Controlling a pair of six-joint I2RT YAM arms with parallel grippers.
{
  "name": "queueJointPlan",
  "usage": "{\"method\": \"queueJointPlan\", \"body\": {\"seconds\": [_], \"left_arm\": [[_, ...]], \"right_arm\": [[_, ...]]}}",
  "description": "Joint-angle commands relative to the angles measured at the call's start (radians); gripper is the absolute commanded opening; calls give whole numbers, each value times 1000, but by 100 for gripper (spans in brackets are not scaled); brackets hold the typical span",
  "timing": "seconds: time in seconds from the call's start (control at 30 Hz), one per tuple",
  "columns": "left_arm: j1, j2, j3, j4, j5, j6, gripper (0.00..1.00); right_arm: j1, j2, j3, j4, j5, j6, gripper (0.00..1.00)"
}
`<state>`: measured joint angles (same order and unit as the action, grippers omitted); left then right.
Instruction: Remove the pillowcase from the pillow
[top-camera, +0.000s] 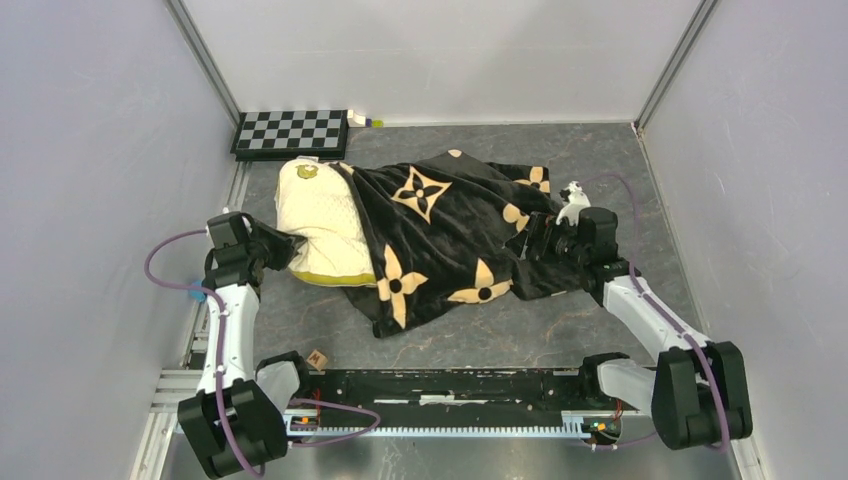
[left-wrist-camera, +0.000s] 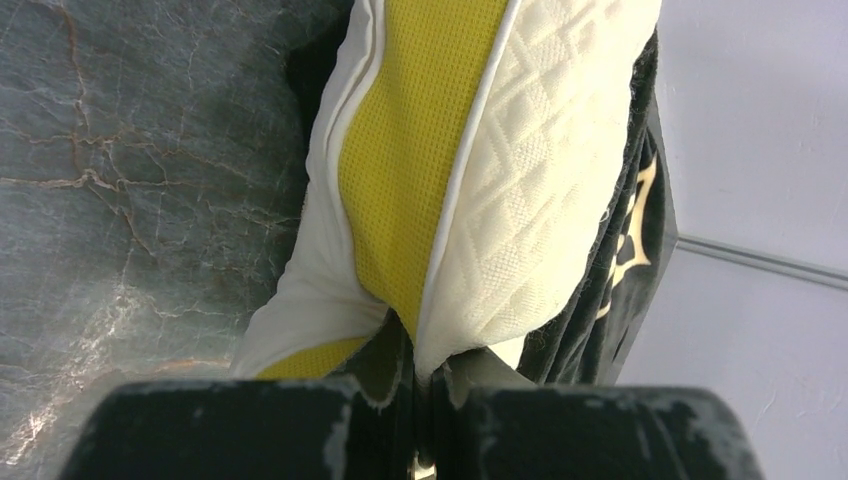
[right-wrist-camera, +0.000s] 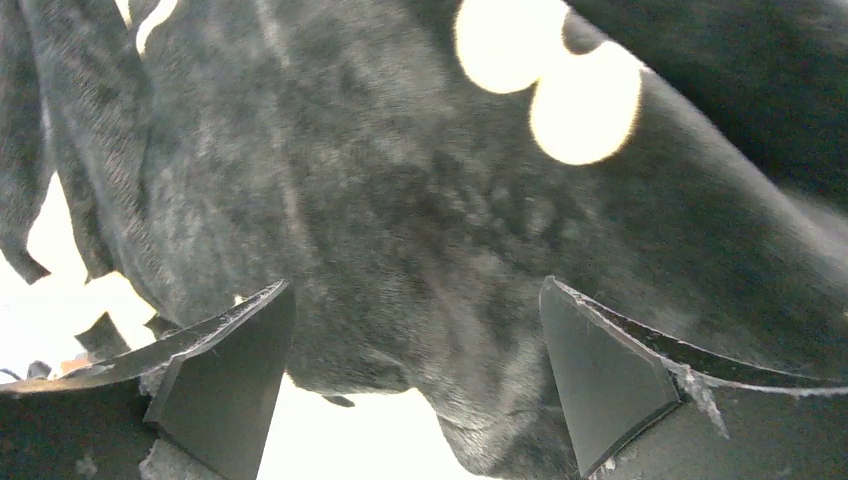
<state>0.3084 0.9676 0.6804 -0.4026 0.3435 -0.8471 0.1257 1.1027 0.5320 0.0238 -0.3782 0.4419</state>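
Observation:
The cream-white quilted pillow (top-camera: 320, 225) lies left of centre, its left half bare and its right half inside the black pillowcase (top-camera: 450, 230) with tan flowers. My left gripper (top-camera: 285, 245) is shut on the pillow's near left corner. In the left wrist view the gripper (left-wrist-camera: 430, 375) pinches that corner where the yellow side band (left-wrist-camera: 410, 150) ends, with the pillowcase (left-wrist-camera: 625, 260) behind it. My right gripper (top-camera: 535, 240) is at the pillowcase's right edge. In the right wrist view the gripper (right-wrist-camera: 415, 330) is open, with the black fabric (right-wrist-camera: 400, 200) hanging between its wide-apart jaws.
A black-and-white checkerboard (top-camera: 291, 132) lies at the back left, with a small white and yellow object (top-camera: 362, 120) beside it. A small wooden block (top-camera: 318, 359) sits near the front rail (top-camera: 450, 385). Grey walls close in the left, right and back.

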Motion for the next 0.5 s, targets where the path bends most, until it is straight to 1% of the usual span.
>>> {"method": "queueJointPlan", "body": {"seconds": [0.0,0.07,0.2,0.33,0.4,0.47], "left_arm": [[-2,-46,32,-12,81,94,2],[-12,-52,45,-40,66,118,2],[-38,-63,40,-40,16,140,2],[-47,-60,36,-41,18,149,2],[-53,-61,33,-41,16,150,2],[-61,-64,37,-47,9,156,2]], "right_arm": [[50,67,30,111,-114,-56,98],[86,119,58,125,-127,-55,98],[141,215,110,170,-91,-34,97],[144,314,169,249,-41,-5,98],[140,360,216,263,-3,-4,98],[135,402,263,287,1,24,98]]}}
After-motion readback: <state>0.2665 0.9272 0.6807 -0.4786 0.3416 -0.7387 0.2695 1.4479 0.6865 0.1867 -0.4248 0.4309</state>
